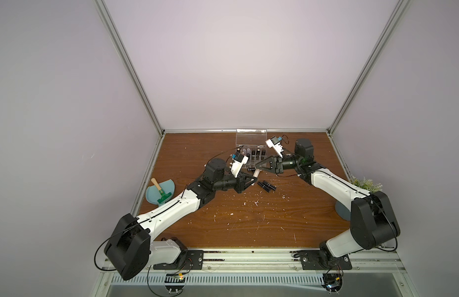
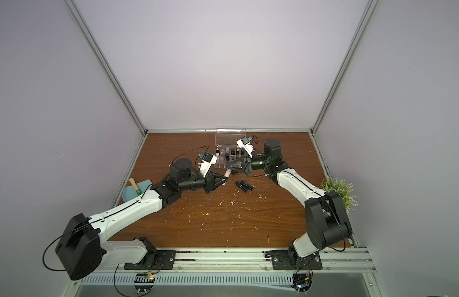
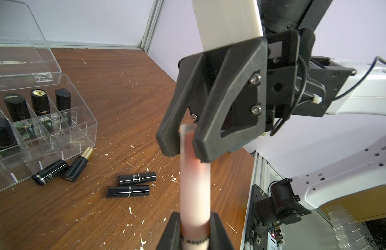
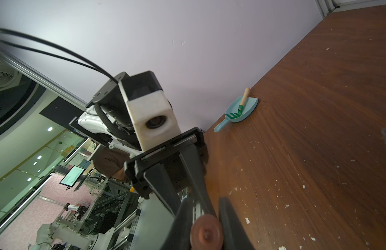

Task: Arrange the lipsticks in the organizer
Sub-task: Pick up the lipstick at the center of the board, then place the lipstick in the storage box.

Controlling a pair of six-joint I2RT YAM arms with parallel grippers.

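Pink tube is held in the air above the table, just near of the organizer. It is gripped at both ends: left pincer clenched on the labelled end, right pincer clenched on the other. Organizer sits far centre, lid up, black lipsticks upright in its far cells. Loose pair lies just beside the organizer's near wall. Second pair lies side by side, nearer.

Twin overheads; wrist close-ups sharing pink lipstick
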